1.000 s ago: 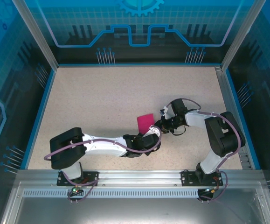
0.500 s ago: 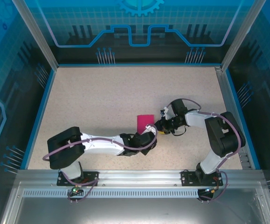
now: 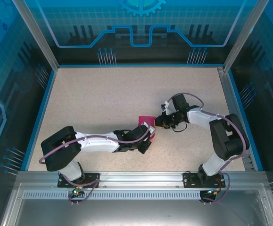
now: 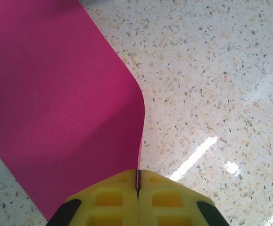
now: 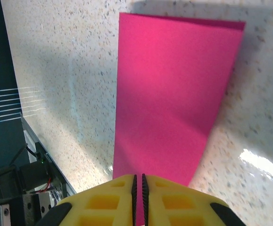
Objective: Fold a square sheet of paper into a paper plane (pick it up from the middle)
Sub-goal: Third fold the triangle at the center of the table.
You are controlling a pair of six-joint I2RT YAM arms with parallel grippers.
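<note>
Paper, thin smooth magenta, bows over speckled table, pinched by left gripper.

Top camera looks down from 6 o'clock, far off — wrist cameras sit close, all sharing the square sheet of paper.

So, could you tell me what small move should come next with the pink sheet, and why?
Probably ease the left end effector and right end effector down together to lay the pink sheet flat. Only the left is shut on an edge of it, and it bows up from the table toward the left one, so pressing a crease looks premature.
</note>
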